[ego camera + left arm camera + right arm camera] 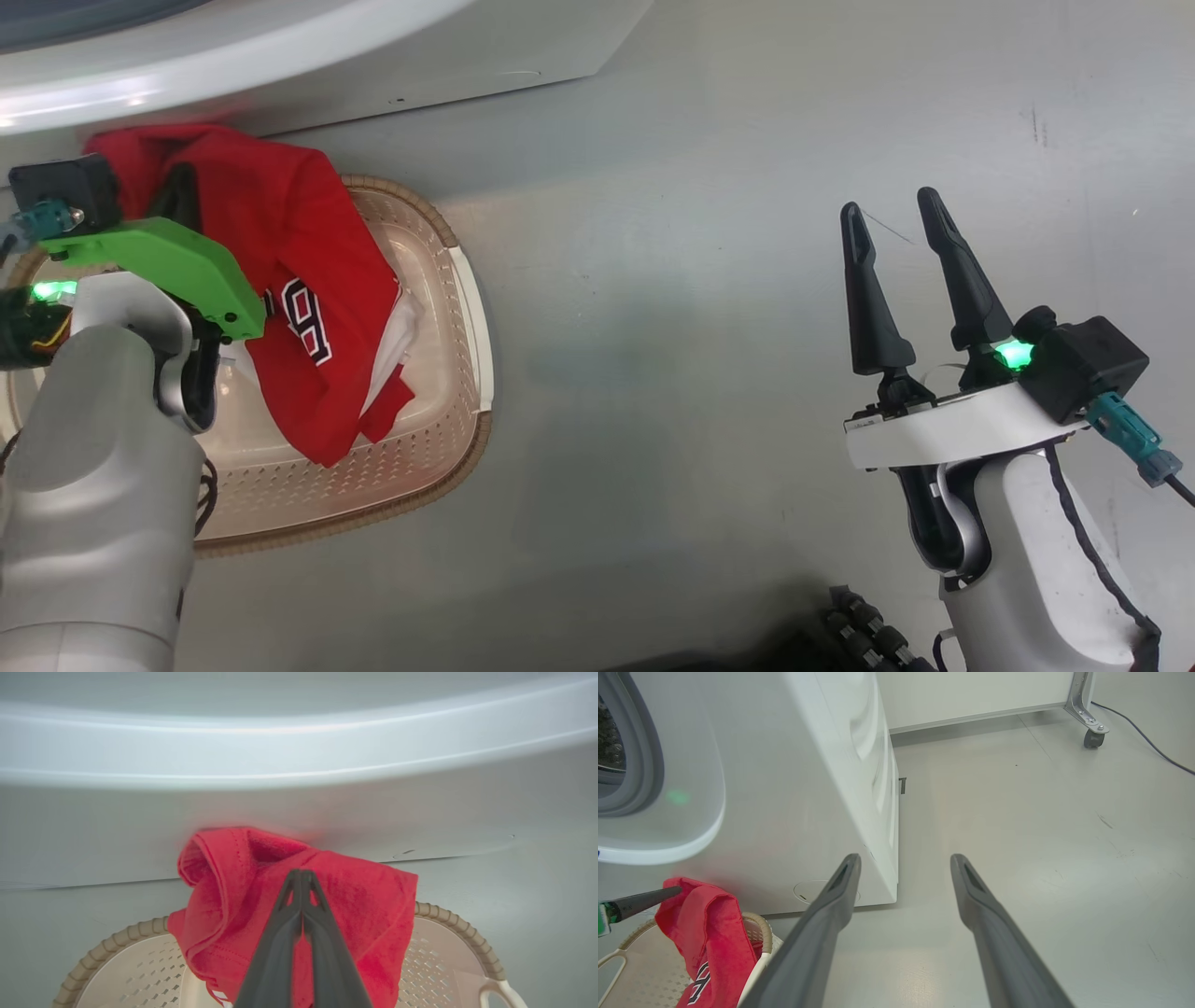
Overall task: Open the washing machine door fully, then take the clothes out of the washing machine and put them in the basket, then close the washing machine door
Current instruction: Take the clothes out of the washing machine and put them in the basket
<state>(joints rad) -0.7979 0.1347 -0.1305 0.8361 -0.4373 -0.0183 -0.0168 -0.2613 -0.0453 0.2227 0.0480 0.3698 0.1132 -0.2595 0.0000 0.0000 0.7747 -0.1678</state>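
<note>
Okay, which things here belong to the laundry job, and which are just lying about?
Job: clothes, under the left gripper, jaws shut and empty; basket; washing machine.
Lying about: black cable; wheeled frame leg.

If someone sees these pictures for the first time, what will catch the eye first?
The red clothes stand out at once, lying under the shut, empty left gripper, partly in the cream basket at the head view's left. Next comes the right gripper, open and empty above the grey floor at the right. The white washing machine stands just beyond the basket.
</note>
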